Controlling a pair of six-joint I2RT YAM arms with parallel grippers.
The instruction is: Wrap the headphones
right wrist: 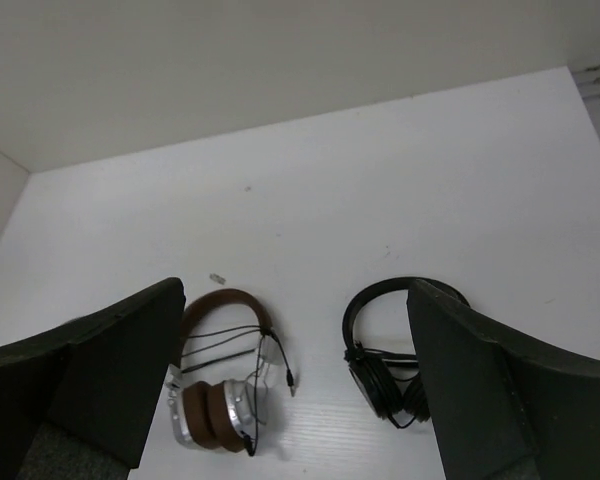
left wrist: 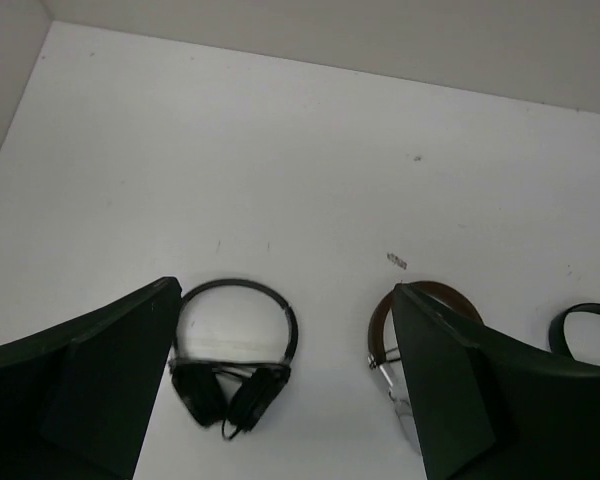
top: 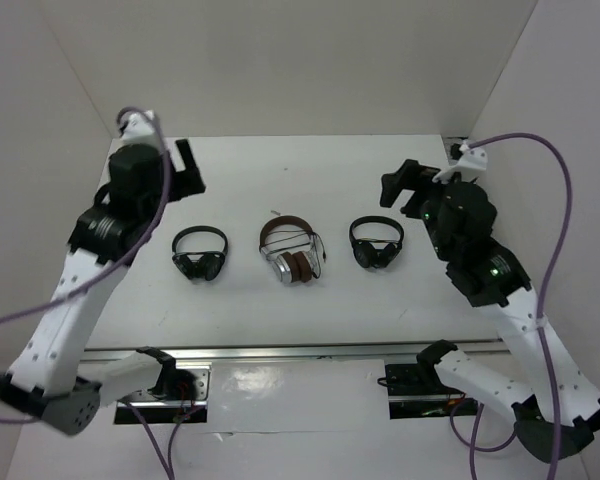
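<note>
Headphones [right wrist: 218, 405] show whole from right wrist, half-hidden from left.

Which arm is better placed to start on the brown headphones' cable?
Probably right. Both hover open, but the cable lies on the headphones' right-arm side, and the right wrist view shows them whole; the left finger hides half.

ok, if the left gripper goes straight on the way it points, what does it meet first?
For the left gripper, most likely bare table toward the back, beyond the black headphones; else the back wall. Depth unclear.
</note>
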